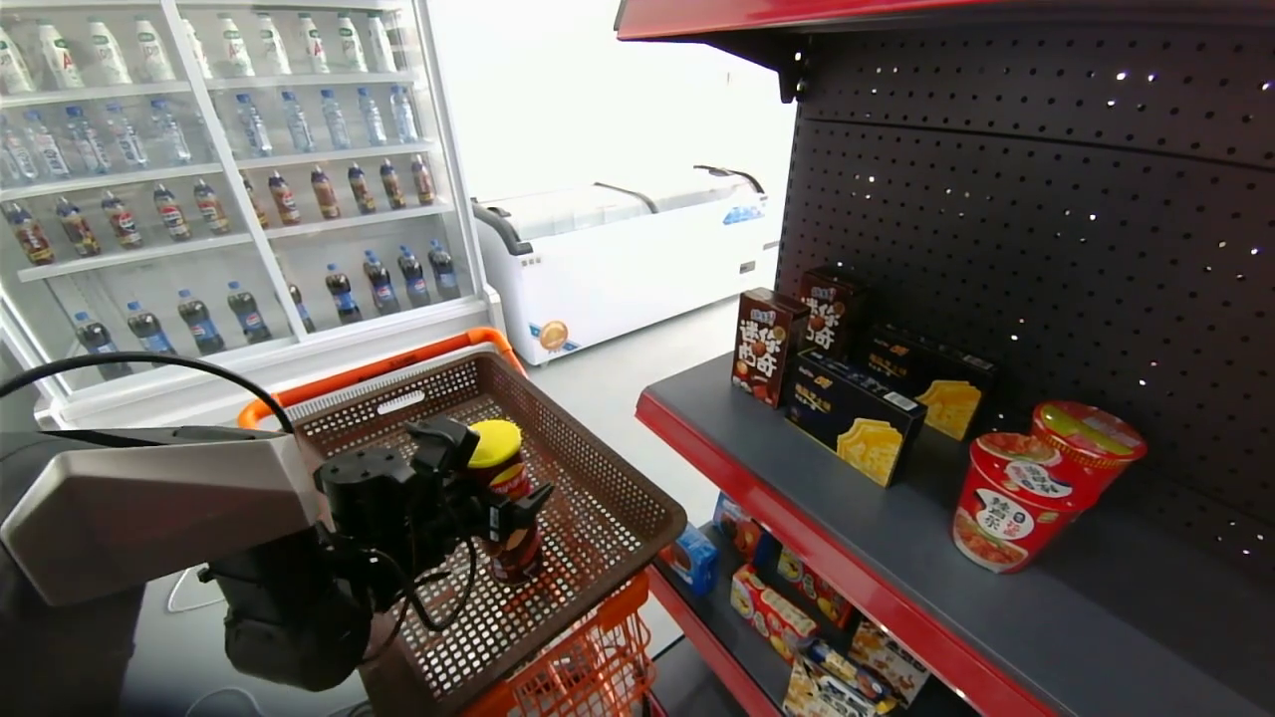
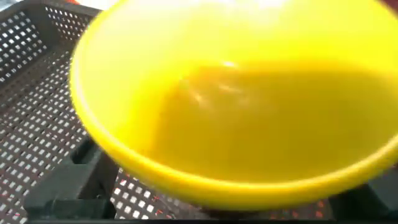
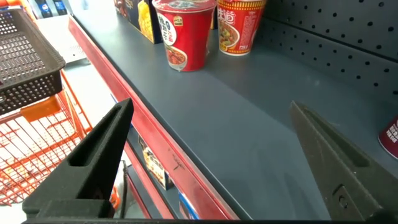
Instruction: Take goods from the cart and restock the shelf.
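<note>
While the left end effector (image 1: 493, 478) is holding its open fingers around a yellow-lidded jar (image 1: 510, 508) inside the brown basket (image 1: 637, 493) sitting on top of the orange cart (image 1: 583, 667), the restocking of this item is looking barely begun. The jar is standing upright near the middle of the basket, and I cannot tell whether its base is off the mesh. Its yellow lid (image 2: 236, 106) is looming close under the left wrist camera.

The right end effector (image 3: 211, 109) is hanging with its fingers wide apart over a bare stretch of the shelf (image 3: 249, 137), gripping nothing. Farther along the shelf, two red noodle cups (image 1: 1006, 503) are standing close together, and dark snack boxes (image 1: 857, 418) are sitting beyond them toward the far end.

Judging from this, the lift out of the basket, the carry across and the placing are all waiting to be done — and the open stretch beside the cups is looking like room for the jar.
</note>
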